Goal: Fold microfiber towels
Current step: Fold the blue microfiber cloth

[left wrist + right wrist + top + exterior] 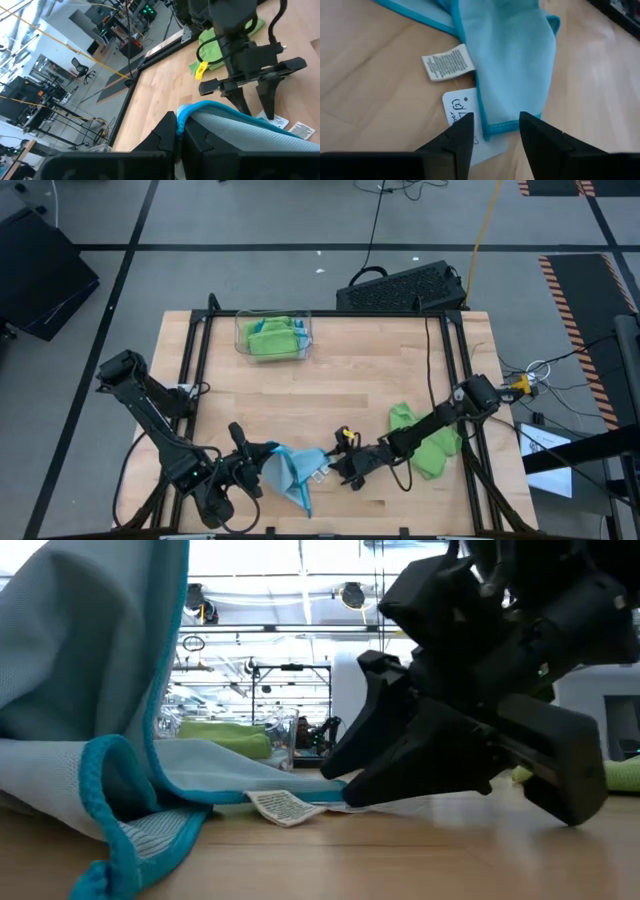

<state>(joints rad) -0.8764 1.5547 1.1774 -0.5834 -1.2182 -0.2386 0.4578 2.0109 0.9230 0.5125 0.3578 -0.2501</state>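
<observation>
My left fingers (170, 132) are clamped on the blue towel (288, 472) edge, lifting it near the table's front. My right fingers (462, 132) stand apart over its far corner, beside the tags (447, 61), holding nothing. Risk: they may pinch only a tag, or the lifted edge slips out and the fold collapses.
</observation>
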